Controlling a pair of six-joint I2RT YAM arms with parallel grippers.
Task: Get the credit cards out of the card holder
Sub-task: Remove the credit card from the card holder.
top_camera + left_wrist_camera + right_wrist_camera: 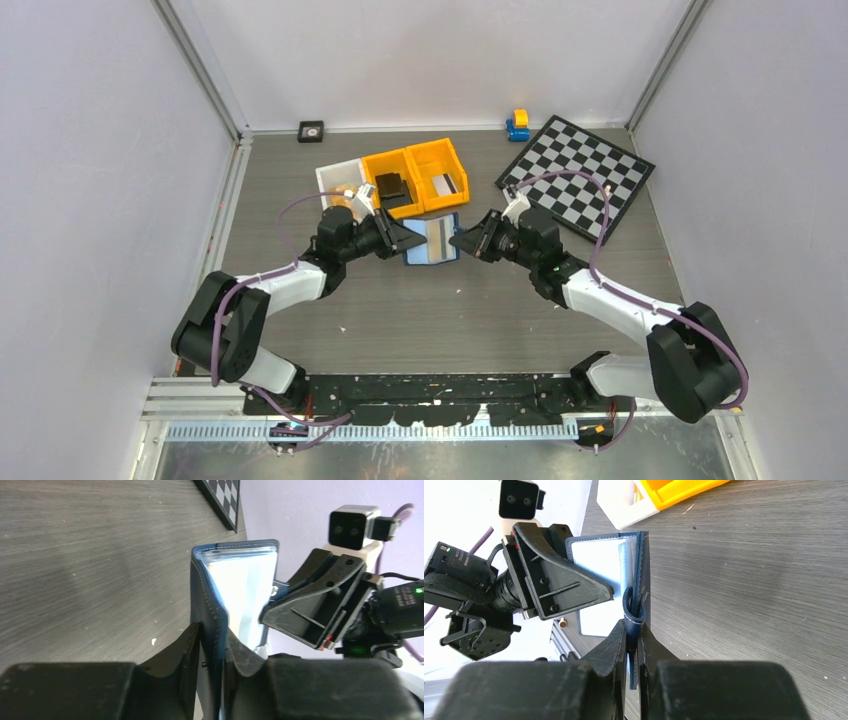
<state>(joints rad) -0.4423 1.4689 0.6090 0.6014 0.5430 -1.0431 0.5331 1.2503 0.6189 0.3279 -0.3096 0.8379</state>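
Top view: holder point(432, 241) is spread open, inside up, between both hands, just in front of the orange bins point(415, 172). Left hand point(411, 240) takes its left edge, right hand point(459, 243) its right edge. It hangs well above the desk point(400, 320). A tan-grey face in the pocket looks like the cards point(438, 232). They are not out yet.

Left wrist view: the left hand is pinched on the navy flap of the holder point(216, 587), 1 finger each side. The clear pocket glares white, so no card detail shows. The right hand sits at the far edge.

Right wrist view: the right hand is pinched on the other flap by the looped snap tab point(630, 607), fingers nearly together.

Handling, my judgement: the holder is light, soft and floppy, and will fold if 1 hand lets go. The cards are thin, stiff and slick, snug in their pockets. Best hold is an exposed card edge at the pocket mouth, pulling along the slot while the other hand keeps the flap pinned.
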